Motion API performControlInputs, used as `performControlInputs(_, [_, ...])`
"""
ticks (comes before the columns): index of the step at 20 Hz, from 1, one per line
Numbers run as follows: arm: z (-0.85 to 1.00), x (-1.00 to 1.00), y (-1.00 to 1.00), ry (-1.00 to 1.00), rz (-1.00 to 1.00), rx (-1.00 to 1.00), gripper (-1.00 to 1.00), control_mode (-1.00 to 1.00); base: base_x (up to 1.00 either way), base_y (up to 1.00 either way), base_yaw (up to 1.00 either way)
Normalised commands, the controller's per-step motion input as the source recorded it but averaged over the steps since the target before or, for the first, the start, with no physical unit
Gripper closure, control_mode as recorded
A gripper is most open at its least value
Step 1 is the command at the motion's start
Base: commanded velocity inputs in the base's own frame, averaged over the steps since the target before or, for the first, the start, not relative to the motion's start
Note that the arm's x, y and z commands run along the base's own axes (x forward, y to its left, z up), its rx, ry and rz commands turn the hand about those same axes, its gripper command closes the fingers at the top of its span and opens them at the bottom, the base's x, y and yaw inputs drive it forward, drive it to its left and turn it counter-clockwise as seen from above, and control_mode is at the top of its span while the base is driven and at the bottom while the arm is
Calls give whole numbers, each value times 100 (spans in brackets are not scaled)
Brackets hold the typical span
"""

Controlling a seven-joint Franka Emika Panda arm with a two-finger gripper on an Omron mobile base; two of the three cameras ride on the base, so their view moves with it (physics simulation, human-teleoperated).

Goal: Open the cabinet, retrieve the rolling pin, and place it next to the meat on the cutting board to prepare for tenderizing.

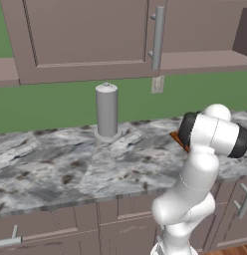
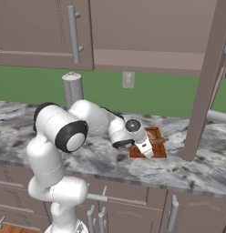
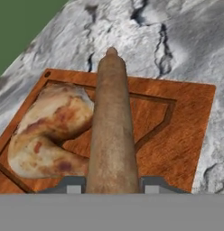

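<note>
My gripper (image 3: 111, 185) is shut on the tan wooden rolling pin (image 3: 111, 131), which points away from the hand over the reddish-brown cutting board (image 3: 177, 135). The pale beige-and-brown meat (image 3: 46, 131) lies on the board, close beside the pin on its left in the hand view. Whether the pin touches the board I cannot tell. In the right base view the gripper (image 2: 150, 146) holds the rolling pin (image 2: 159, 141) low over the cutting board (image 2: 156, 134) on the counter. The cabinet (image 2: 210, 77) has its right door swung open; its left door (image 1: 85, 35) is closed.
A tall grey upright cylinder (image 1: 106, 109) stands at the back of the marble counter (image 1: 56, 164), left of the board. The open cabinet door hangs just right of the board. A wall outlet (image 2: 128, 80) sits on the green wall. Drawer fronts with short handles run below the counter.
</note>
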Motion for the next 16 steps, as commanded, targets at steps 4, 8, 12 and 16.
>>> performControlInputs(4, [1, 1, -3, 0, 0, 1, -100, -100, 0, 0, 0])
performControlInputs(8, [11, 0, 0, 0, 0, 0, -100, -100, 0, 0, 0])
performControlInputs(12, [35, 0, 0, 0, 0, 0, -100, -100, 0, 0, 0])
performControlInputs(16, [50, -3, 0, 0, 0, 0, -100, -100, 0, 0, 0])
